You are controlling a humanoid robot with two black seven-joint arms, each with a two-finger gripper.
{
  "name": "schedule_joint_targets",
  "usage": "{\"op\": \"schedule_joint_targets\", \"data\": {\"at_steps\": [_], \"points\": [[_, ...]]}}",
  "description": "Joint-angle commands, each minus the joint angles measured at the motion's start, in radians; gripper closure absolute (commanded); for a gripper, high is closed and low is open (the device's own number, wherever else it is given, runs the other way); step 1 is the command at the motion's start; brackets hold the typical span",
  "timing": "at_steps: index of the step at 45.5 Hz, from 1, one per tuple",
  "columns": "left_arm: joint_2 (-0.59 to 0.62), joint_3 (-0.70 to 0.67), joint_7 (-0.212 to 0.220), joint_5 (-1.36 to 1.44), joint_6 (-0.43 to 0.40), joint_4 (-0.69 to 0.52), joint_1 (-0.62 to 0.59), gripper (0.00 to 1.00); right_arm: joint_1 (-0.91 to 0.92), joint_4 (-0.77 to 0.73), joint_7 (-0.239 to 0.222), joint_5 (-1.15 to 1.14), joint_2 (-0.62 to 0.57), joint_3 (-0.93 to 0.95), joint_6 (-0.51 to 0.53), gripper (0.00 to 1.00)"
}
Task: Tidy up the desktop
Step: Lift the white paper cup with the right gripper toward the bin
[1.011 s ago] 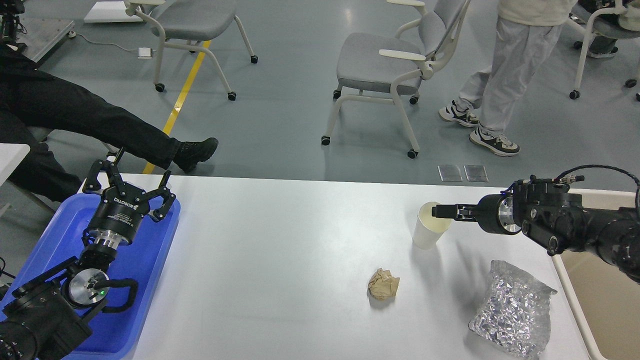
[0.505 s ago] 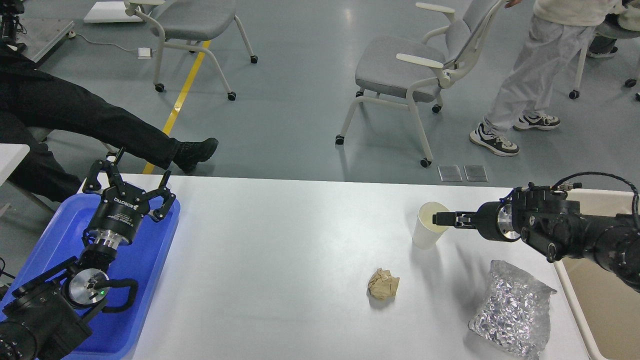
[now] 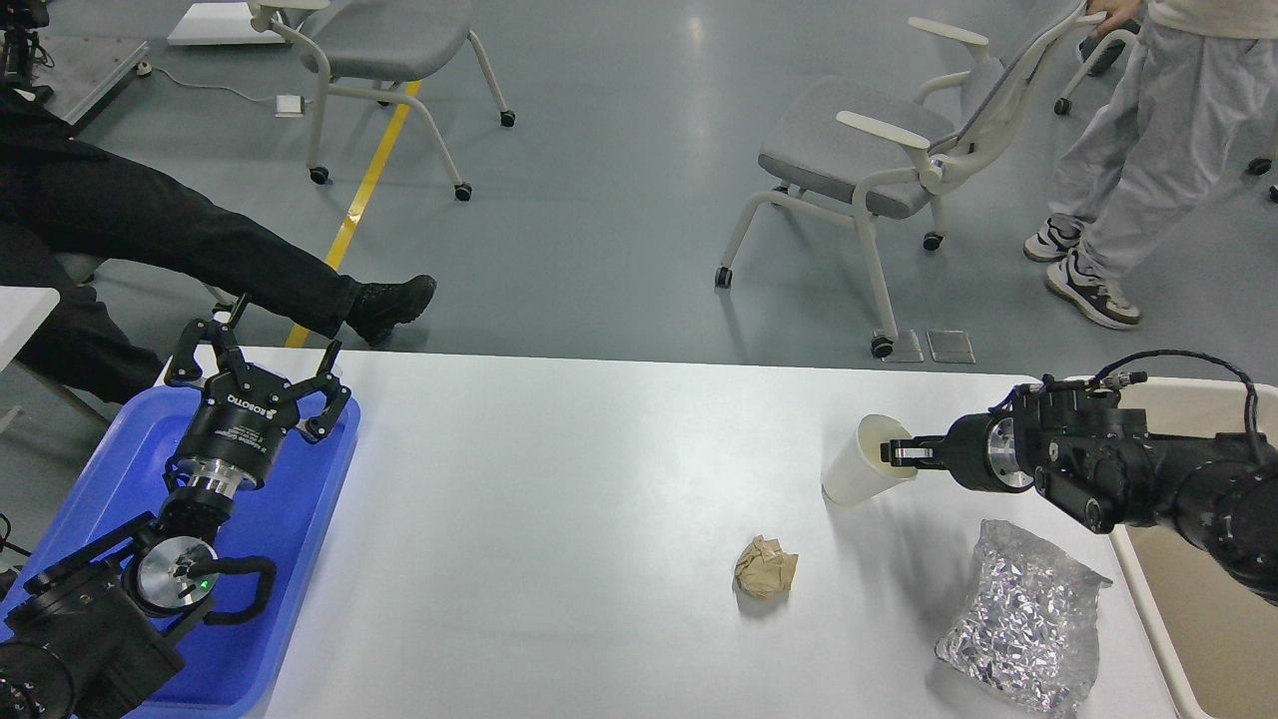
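The white desktop carries a white paper cup, a crumpled brown paper ball and a crinkled silver foil bag. My right gripper comes in from the right and is shut on the cup's near rim. The cup leans with its top toward the gripper. My left gripper is open and empty, held over the blue tray at the desktop's left end.
A beige bin stands off the right edge of the desktop, under my right arm. A seated person's legs are behind the left corner. Chairs and a walking person are on the floor beyond.
My right gripper has drawn back to the right with the cup's rim, and the cup has tipped from upright to leaning. The person and chair behind moved right. The left arm has not moved.
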Motion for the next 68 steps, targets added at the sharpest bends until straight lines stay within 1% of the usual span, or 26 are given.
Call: {"op": "schedule_joint_targets", "data": {"at_steps": [1, 13, 20, 25, 28, 32, 38, 41, 47, 55, 68], "points": [[0.000, 0.000, 0.001, 0.000, 0.000, -0.001, 0.000, 0.02, -0.009, -0.028, 0.016, -0.008, 0.002, 0.007, 0.001, 0.99], [0.000, 0.000, 0.001, 0.000, 0.000, -0.001, 0.000, 0.02, -0.013, -0.060, 0.080, -0.008, 0.002, 0.012, 0.001, 1.00], [0.000, 0.000, 0.001, 0.000, 0.000, 0.000, 0.000, 0.02, 0.002, -0.063, 0.108, 0.010, 0.009, 0.027, 0.001, 1.00], [0.000, 0.000, 0.001, 0.000, 0.000, 0.000, 0.001, 0.02, 0.011, -0.063, 0.148, 0.018, 0.025, 0.099, 0.001, 1.00], [0.000, 0.000, -0.001, 0.000, 0.000, 0.000, 0.000, 0.02, 0.017, -0.063, 0.163, 0.018, 0.024, 0.142, 0.002, 1.00], [0.000, 0.000, -0.001, 0.000, 0.000, 0.000, 0.000, 0.02, 0.043, -0.057, 0.172, 0.022, 0.021, 0.206, 0.005, 1.00], [0.000, 0.000, -0.001, 0.000, 0.000, 0.000, 0.000, 0.02, 0.069, -0.055, 0.172, 0.027, 0.019, 0.277, 0.008, 1.00], [0.000, 0.000, 0.001, 0.000, 0.000, 0.000, 0.000, 0.02, 0.092, -0.055, 0.172, 0.041, 0.018, 0.299, 0.027, 1.00], [0.000, 0.000, 0.001, 0.000, 0.000, 0.000, 0.000, 0.02, 0.167, -0.054, 0.171, 0.142, 0.012, 0.290, 0.091, 1.00], [0.000, 0.000, 0.001, 0.000, 0.000, 0.000, 0.000, 0.02, 0.246, -0.049, 0.171, 0.206, -0.013, 0.293, 0.151, 1.00], [0.000, 0.000, 0.001, 0.000, 0.000, 0.000, 0.000, 0.02, 0.277, -0.051, 0.171, 0.323, -0.085, 0.300, 0.166, 1.00]]}}
